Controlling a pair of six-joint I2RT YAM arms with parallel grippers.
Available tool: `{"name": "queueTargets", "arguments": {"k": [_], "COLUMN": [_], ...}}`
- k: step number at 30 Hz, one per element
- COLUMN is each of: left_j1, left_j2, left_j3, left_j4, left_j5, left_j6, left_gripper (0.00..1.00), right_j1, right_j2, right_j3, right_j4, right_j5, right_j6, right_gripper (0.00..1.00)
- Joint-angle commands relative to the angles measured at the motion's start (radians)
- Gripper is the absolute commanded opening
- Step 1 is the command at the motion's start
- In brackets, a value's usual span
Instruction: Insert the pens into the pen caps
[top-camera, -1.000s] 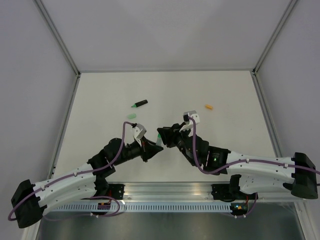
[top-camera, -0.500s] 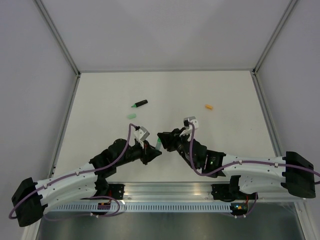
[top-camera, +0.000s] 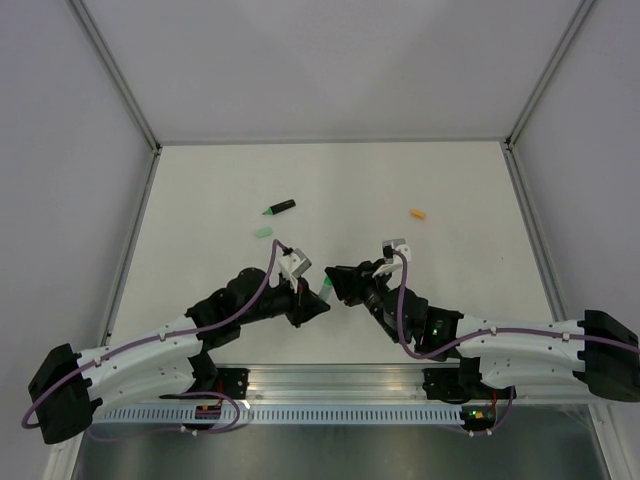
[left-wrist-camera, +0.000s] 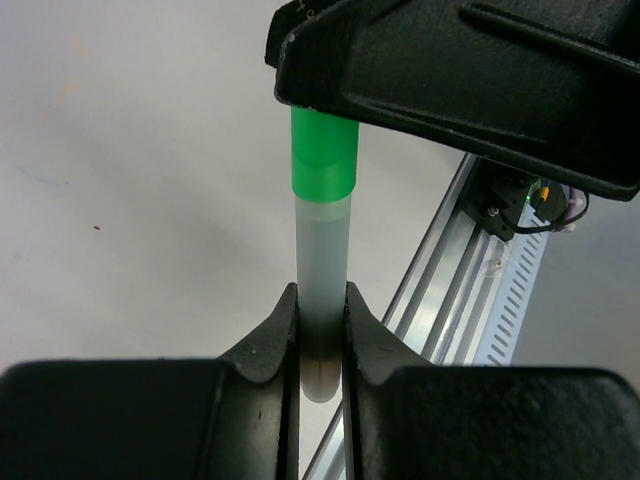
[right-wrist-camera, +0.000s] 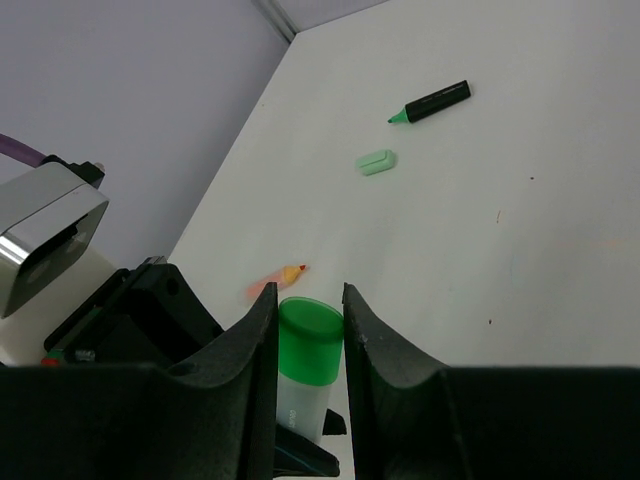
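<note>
My left gripper (top-camera: 310, 303) (left-wrist-camera: 320, 300) is shut on the lower barrel of a pale pen (left-wrist-camera: 322, 270), held above the table. A bright green cap (left-wrist-camera: 323, 150) (right-wrist-camera: 310, 330) sits on the pen's far end. My right gripper (top-camera: 337, 281) (right-wrist-camera: 308, 300) faces the left one and is shut on that green cap, a finger on each side. A black pen with a green tip (top-camera: 281, 208) (right-wrist-camera: 432, 102) and a pale green cap (top-camera: 263, 232) (right-wrist-camera: 377, 161) lie at the back left. An orange pen (right-wrist-camera: 278, 278) lies on the table beyond the jaws. A small orange cap (top-camera: 418, 213) lies at the back right.
The white table (top-camera: 460, 180) has grey walls on three sides. A metal rail (top-camera: 340, 380) (left-wrist-camera: 440, 280) with the arm bases runs along the near edge, just under the two grippers.
Both grippers have shifted a little to the right and nearer the front edge, still facing each other. The pen and green cap are still together between them.
</note>
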Motion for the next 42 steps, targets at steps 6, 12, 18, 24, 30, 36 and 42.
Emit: {"name": "queueTargets", "arguments": {"k": [6,12,18,24,30,36,42], "left_j1": [0.040,0.040,0.040,0.040,0.040,0.040,0.039], "left_j2": [0.017,0.027,0.016,-0.004,-0.010,0.001,0.007], "left_j3": [0.096,0.069,0.053,0.044,0.041,0.038,0.036], "left_j4": [0.279,0.304,0.321,0.318,0.318,0.318,0.321], "left_j5": [-0.063,-0.037,-0.031,-0.028,-0.020,-0.009,-0.003], "left_j6": [0.032,0.043,0.040,0.037,0.037,0.035,0.028], "left_gripper": [0.02,0.02,0.02,0.02,0.02,0.02,0.02], "right_j1": [0.054,0.036,0.019,0.016,0.007,-0.064,-0.167], "right_j2": [-0.026,0.031,0.071,0.074,0.083,0.062,0.072], "right_j3": [0.202,0.377,0.443,0.434,0.431,0.424,0.492], "right_j4": [-0.347,-0.392,-0.429,-0.418,-0.401,-0.343,-0.373], "right_j5": [0.060,0.091,0.091,0.101,0.143,0.126,0.030], "right_j6": [-0.127,-0.201,-0.218,-0.203,-0.207,-0.227,-0.230], "right_gripper": [0.13,0.34,0.45,0.53,0.25,0.00,0.00]}}
